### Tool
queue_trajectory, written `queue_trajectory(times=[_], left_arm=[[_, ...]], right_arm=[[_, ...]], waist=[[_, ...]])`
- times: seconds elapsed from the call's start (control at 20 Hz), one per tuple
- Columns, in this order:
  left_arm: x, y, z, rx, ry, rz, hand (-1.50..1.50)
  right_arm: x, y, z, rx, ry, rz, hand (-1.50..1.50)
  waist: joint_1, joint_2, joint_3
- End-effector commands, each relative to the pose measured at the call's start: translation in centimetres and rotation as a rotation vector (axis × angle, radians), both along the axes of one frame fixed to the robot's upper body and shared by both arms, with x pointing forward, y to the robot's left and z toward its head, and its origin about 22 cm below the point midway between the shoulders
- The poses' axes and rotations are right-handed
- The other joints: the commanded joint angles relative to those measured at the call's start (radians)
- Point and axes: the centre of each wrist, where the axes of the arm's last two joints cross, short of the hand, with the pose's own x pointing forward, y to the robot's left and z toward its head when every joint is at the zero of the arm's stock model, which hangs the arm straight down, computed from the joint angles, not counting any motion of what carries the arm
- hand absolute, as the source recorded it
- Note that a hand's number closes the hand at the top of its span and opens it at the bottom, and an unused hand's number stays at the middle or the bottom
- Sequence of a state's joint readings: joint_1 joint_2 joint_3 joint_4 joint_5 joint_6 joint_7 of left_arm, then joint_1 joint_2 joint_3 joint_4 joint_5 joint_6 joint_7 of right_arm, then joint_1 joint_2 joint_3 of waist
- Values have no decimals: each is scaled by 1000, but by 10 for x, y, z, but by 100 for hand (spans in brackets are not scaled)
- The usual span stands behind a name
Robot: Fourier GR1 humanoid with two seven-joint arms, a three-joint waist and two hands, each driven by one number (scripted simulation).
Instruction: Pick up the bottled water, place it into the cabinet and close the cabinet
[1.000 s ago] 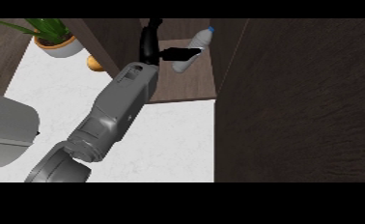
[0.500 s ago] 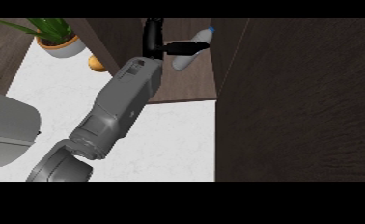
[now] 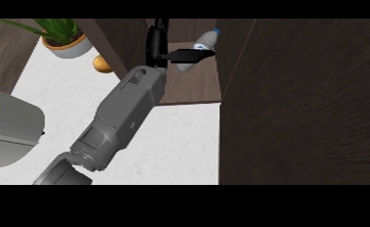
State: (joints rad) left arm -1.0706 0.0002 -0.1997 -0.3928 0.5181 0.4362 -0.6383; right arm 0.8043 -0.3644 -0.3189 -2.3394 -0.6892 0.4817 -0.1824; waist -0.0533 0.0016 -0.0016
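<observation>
Clearly the left hand (image 3: pixel 160 50) reaches across the bottle (image 3: pixel 198 50) at mid-body, inside the cabinet (image 3: pixel 195 86). It looks light, rigid and smooth, likely slippery; mid-body seems the best hold.

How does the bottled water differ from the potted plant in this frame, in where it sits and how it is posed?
The bottled water is in the open cabinet, over its dark wooden shelf; the potted plant stands on the white counter at the upper left. The bottled water leans, cap toward the upper right, while the potted plant stands upright. The left hand reaches to the bottled water with fingers across it; nothing touches the potted plant. Both lie at the far end of the view.
</observation>
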Motion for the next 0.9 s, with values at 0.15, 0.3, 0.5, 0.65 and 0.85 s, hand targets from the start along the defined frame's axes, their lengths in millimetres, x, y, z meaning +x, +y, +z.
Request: queue_trajectory(times=[0.15, 0.3, 0.5, 0.65, 0.85], left_arm=[[-42, -11, -30, -81, 49, -91, -150], [-70, -13, -51, -116, 57, -140, -150], [-100, -26, -42, -162, 80, -148, -150], [-132, -26, -59, -189, 48, -166, -150], [-164, -30, -55, -206, 47, -176, -150]], right_arm=[[-7, 23, 18, 12, -41, -4, -150], [-2, 15, 25, 8, -25, 6, -150], [-16, 25, 26, 6, -40, -20, -150], [-12, 33, 33, -7, -37, -17, -150], [-11, 26, 37, -17, -47, -36, -150]], waist=[[22, -10, 0], [39, -8, 0], [51, -16, 0], [53, -10, -1], [61, -9, 0]])
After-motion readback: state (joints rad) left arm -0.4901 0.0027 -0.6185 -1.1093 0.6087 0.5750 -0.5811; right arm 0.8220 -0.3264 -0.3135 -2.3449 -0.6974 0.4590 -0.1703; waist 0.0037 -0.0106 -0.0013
